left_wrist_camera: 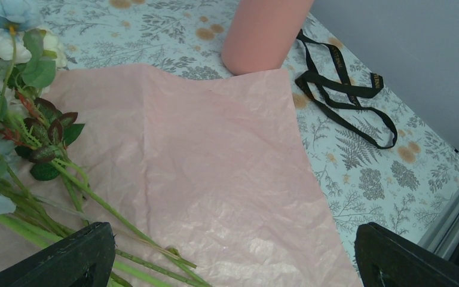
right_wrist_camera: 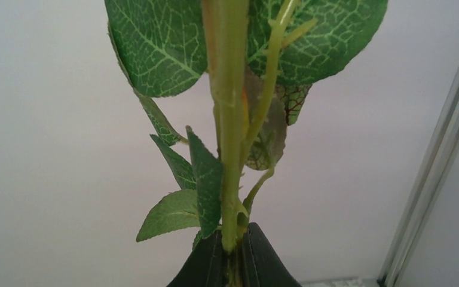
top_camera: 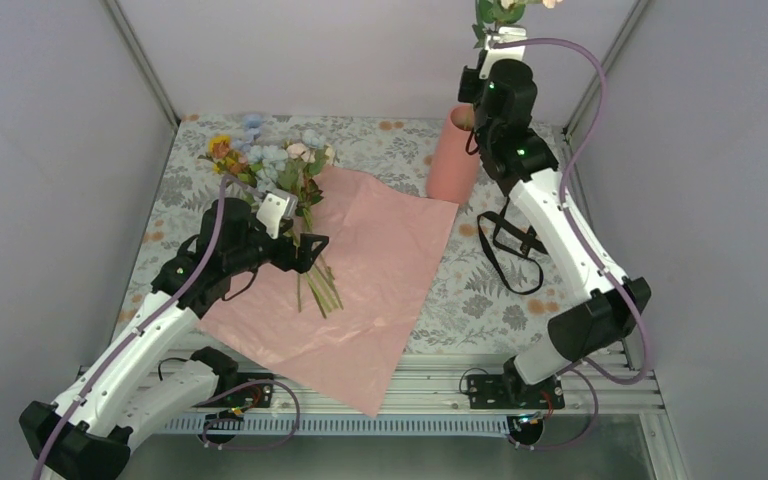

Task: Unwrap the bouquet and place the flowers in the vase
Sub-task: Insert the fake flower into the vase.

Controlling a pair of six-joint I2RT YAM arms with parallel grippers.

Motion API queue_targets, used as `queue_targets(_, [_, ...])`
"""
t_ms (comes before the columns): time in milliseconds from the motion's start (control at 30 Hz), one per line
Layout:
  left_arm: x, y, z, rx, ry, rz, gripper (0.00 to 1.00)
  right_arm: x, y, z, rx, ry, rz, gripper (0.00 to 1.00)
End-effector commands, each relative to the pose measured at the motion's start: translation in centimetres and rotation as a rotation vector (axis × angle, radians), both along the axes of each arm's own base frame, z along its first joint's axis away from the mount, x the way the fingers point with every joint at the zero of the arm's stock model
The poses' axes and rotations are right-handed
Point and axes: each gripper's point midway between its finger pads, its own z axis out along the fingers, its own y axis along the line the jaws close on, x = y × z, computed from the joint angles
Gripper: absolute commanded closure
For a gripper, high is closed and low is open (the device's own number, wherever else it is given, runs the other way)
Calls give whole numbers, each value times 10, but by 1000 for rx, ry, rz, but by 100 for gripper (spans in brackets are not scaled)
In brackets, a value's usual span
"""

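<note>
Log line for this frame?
left jaws: open, by flowers | right jaws: shut on stem, raised near vase | paper: spread flat | ribbon: beside vase

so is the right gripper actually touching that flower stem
Touching. The right wrist view shows the right gripper shut on the flower stem, clamping it from both sides with no gap.

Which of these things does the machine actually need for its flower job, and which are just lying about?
Part of the job: the loose flowers, the stem held in the right hand, the pink wrapping paper, the pink vase.
Just lying about: the black ribbon, the floral tablecloth.
</note>
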Motion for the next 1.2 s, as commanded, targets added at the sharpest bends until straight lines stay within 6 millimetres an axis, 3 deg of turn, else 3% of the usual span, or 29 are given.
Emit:
queue_targets(0, [-1,1,-4,18,-4,-3,0,20,3,-50,40,122,14,96])
queue_targets(133, [0,1,-4,17,-7,-2,0,33,11,-97,53,250,34,94])
queue_targets(200, [1,0,-7,22,4,-3,0,36,14,-110,47,292,41,93])
queue_targets(233, [1,0,-8,24,9,-6,0,45,17,-133,32,345,30,93])
queue_targets(367, [1,-1,-9,26,12,-7,0,49,13,-153,48,392,-2,92])
queue_targets(567, [4,2,-12,41,18,16,0,46,16,-152,75,420,19,80])
queue_targets(833, [6,5,-11,47,13,29,1,22,9,-155,89,490,15,60])
queue_targets(900, [6,5,-12,48,15,35,2,7,8,-138,127,464,43,55])
queue_targets(1167, [12,12,-18,69,34,90,3,-34,7,-128,184,466,120,34])
